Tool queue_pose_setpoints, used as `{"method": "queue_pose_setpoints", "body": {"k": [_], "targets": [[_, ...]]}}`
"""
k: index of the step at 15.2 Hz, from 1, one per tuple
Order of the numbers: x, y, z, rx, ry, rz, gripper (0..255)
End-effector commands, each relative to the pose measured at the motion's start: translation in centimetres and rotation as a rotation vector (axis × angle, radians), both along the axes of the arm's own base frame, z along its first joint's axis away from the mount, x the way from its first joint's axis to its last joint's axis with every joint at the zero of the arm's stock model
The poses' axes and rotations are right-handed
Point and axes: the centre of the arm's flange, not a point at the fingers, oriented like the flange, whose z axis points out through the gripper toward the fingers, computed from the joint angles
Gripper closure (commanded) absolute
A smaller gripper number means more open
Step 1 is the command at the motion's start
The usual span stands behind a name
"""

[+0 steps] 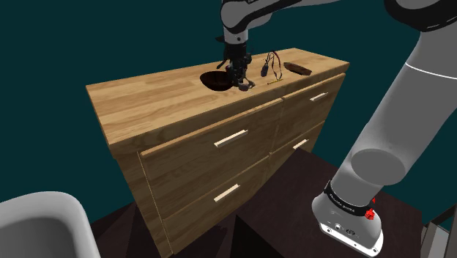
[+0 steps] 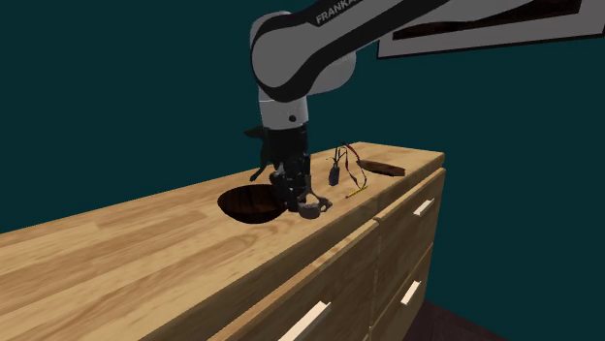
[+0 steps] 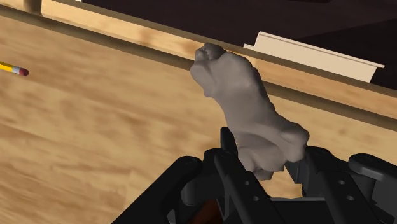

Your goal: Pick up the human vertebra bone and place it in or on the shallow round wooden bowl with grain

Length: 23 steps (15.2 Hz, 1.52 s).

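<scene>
One wooden desk (image 1: 146,102), a drawer unit. The shoulder view shows four drawer fronts, each with one pale handle. The second exterior view cuts off its near end.

One white arm (image 2: 291,58) reaches down over the desk top, its upper links cut off by the frame.

One dark, shallow bowl (image 2: 247,203) is partly hidden behind the tool (image 3: 264,159).

The tool's fingers are narrowed onto one grey vertebra (image 3: 245,108), clasped between them with its lower end showing between the fingers. The vertebra sits just beside the bowl's rim, near the desk's front edge. Whether it touches the desk cannot be told.

Further along the desk are one dark oblong object (image 1: 298,68), one wiry item (image 2: 344,170) that is hard to identify, and one yellow pencil (image 3: 13,68).
</scene>
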Motion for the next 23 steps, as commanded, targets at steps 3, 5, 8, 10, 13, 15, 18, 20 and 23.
{"method": "queue_pose_setpoints", "body": {"k": [3, 5, 8, 10, 13, 15, 18, 20, 23], "targets": [[0.0, 0.0, 2.1, 0.000, 0.000, 0.000, 255], [0.0, 0.0, 3.2, 0.000, 0.000, 0.000, 255], [0.0, 0.0, 4.7, 0.000, 0.000, 0.000, 255], [0.0, 0.0, 5.8, 0.000, 0.000, 0.000, 255], [0.0, 0.0, 7.4, 0.000, 0.000, 0.000, 255], [1.3, 0.0, 7.6, 0.000, 0.000, 0.000, 255], [5.2, -0.1, 7.2, 0.000, 0.000, 0.000, 255], [7.8, -0.2, 7.0, 0.000, 0.000, 0.000, 255], [11.8, -0.3, 6.6, 0.000, 0.000, 0.000, 255]]}}
